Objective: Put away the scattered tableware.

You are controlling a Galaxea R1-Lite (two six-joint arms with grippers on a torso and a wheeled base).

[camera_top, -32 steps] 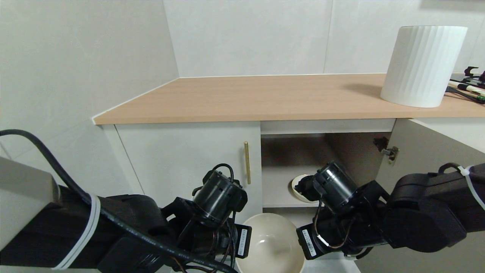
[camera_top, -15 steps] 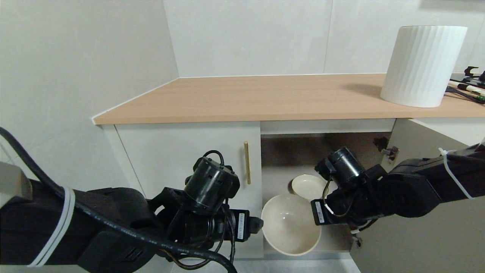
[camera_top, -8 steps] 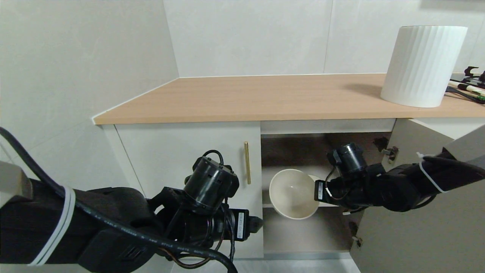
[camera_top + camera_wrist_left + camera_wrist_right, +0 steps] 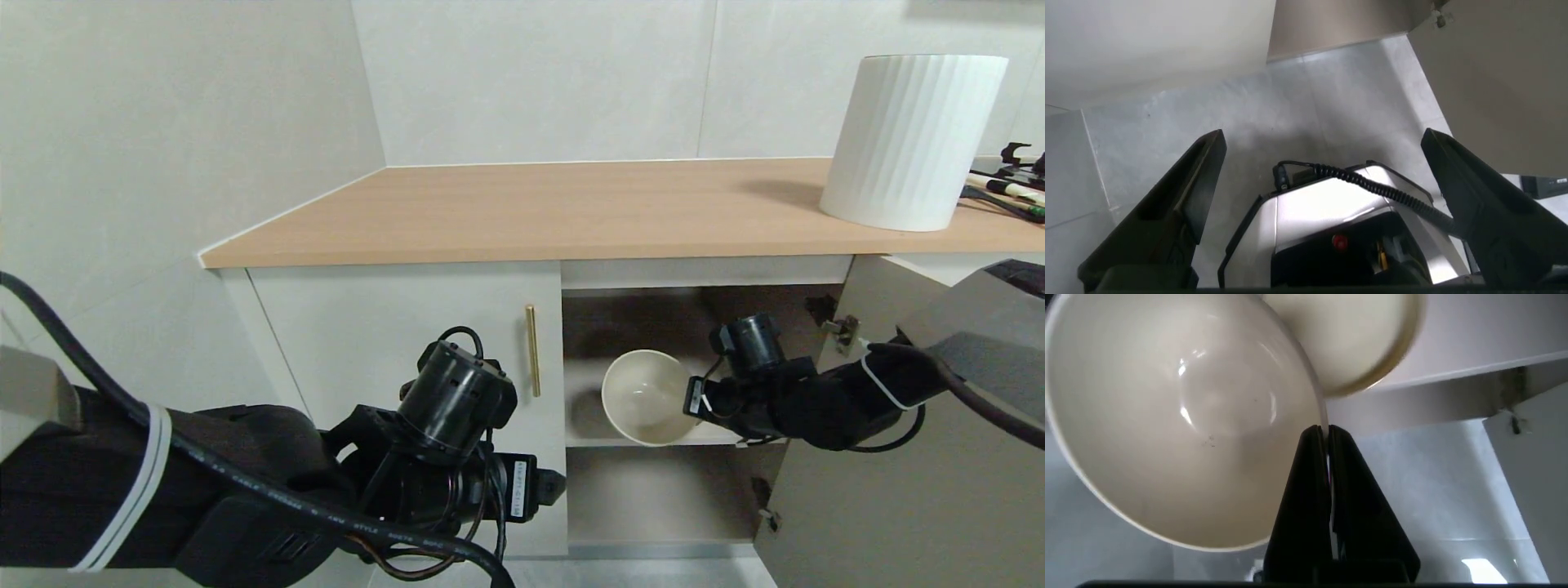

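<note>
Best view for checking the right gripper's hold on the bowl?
Right wrist view: the right gripper pinches the bowl rim close up. Head view has the bowl tilted at the shelf, grip unclear. Left wrist view faces the floor.

**Occlusions and cut-offs**

Right wrist view:
- The bowl (image 4: 1192, 416) runs out of frame on two sides.
- The rim spot nipped by the right gripper (image 4: 1328, 445) is covered by its fingers (image 4: 1306, 482).
- The small plate (image 4: 1364, 335) sits behind the bowl. One side is covered by the bowl and its far part is cut by the frame edge.

Head view:
- The bowl's (image 4: 645, 396) underside faces away.
- The right gripper's (image 4: 692, 406) fingertips are lost behind the bowl rim and its own wrist.
- The utensils (image 4: 1010, 184) at the counter's (image 4: 571, 212) far right end are cut by the edge and too small to name.
- The open cabinet door (image 4: 898, 474) is cut by the right and bottom edges.
- The cabinet back above the shelf (image 4: 584, 384) is in deep shadow, so its contents can't be told.

Left wrist view:
- Both fingers (image 4: 1176, 216) of the left gripper (image 4: 1323, 143) run out of frame at their bases.
</note>
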